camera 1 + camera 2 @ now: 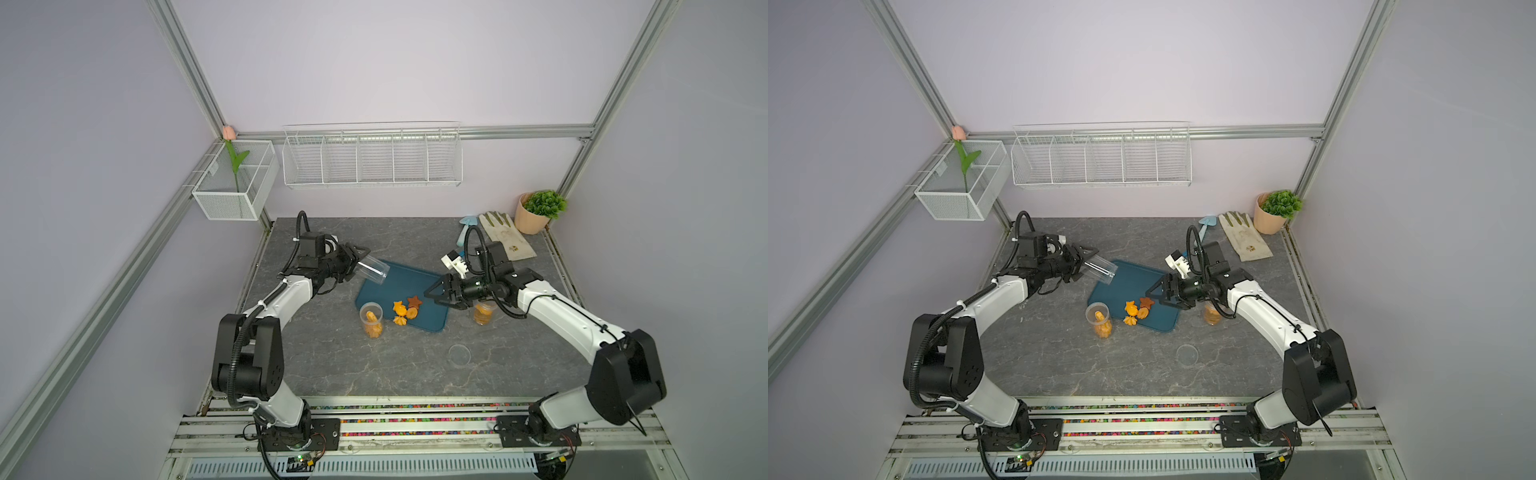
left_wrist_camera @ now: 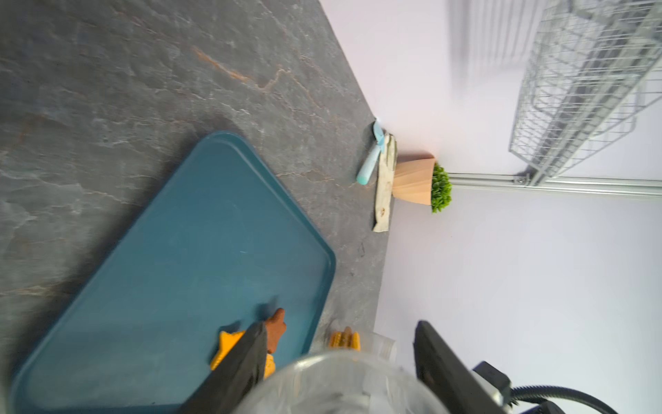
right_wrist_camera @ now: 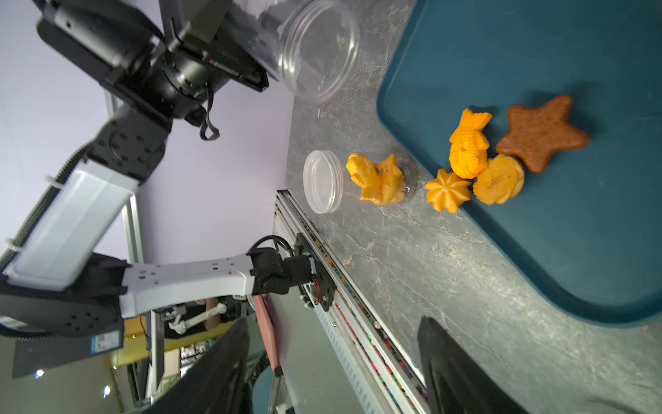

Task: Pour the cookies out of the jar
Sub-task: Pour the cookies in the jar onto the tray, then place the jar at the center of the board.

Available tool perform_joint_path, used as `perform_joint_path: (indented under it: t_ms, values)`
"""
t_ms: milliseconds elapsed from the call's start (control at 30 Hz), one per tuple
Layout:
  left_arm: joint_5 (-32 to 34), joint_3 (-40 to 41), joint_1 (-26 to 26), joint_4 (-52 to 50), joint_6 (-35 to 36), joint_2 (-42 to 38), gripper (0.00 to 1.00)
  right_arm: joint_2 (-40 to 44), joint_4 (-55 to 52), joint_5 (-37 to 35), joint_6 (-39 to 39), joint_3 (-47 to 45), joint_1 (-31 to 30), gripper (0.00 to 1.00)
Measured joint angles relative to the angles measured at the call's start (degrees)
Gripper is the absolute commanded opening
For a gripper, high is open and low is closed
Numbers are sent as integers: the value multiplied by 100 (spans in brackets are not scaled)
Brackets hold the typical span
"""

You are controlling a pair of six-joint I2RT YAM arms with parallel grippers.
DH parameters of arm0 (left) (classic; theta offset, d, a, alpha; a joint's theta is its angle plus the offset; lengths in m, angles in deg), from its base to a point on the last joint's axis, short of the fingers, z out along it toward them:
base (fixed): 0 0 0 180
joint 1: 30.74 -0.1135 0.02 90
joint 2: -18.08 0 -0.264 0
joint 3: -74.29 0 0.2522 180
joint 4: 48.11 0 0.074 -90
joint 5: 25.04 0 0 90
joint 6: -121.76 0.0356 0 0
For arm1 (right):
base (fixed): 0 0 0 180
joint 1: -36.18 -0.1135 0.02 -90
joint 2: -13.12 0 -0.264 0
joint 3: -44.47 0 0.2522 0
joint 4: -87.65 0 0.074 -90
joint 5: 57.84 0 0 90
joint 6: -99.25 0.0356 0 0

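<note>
Cookies (image 1: 406,311), three small orange-yellow moulded biscuits and one brown star, are lying bunched at the near edge of the dark teal rectangular plastic tray (image 1: 399,282) on the grey stone-patterned table (image 1: 332,365). Over the tray's far left corner, the left fingers (image 2: 240,365) are clamping an empty clear plastic jar (image 1: 373,271), which is tilting mouth-down toward the tray. Just off the near left corner, a second clear jar (image 1: 371,320) is standing open, holding more orange biscuits. Over the tray's right edge, the right fingers (image 3: 451,372) are hanging spread wide, gripping nothing. Just beyond that edge, a third clear jar (image 1: 484,313) of biscuits is sitting, partly hidden by the arm. One pour is looking finished. The next move is probably calling for the empty jar to be set down off the tray and a filled one to be grasped.
</note>
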Motion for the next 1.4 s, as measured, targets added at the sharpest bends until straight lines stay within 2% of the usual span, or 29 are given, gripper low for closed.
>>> perform_joint_path:
  t_ms: [200, 400, 733, 967, 1400]
  values:
    - [-90, 358, 0, 739, -1005, -610, 59, 507, -273, -262, 57, 295, 136, 88]
    - [-39, 1025, 7, 1639, -2087, -1119, 60, 839, -66, -275, 490, 485, 120, 88]
    - [315, 1298, 385, 2334, -3053, -1659, 60, 675, 599, -426, 1174, 938, -286, 88]
    - [494, 1311, 605, 2586, -3390, -1727, 60, 149, 979, -435, 1373, 1318, -627, 88]
    - [599, 1499, 743, 2758, -3613, -2000, 60, -249, 1388, -424, 1644, 1652, -769, 88]
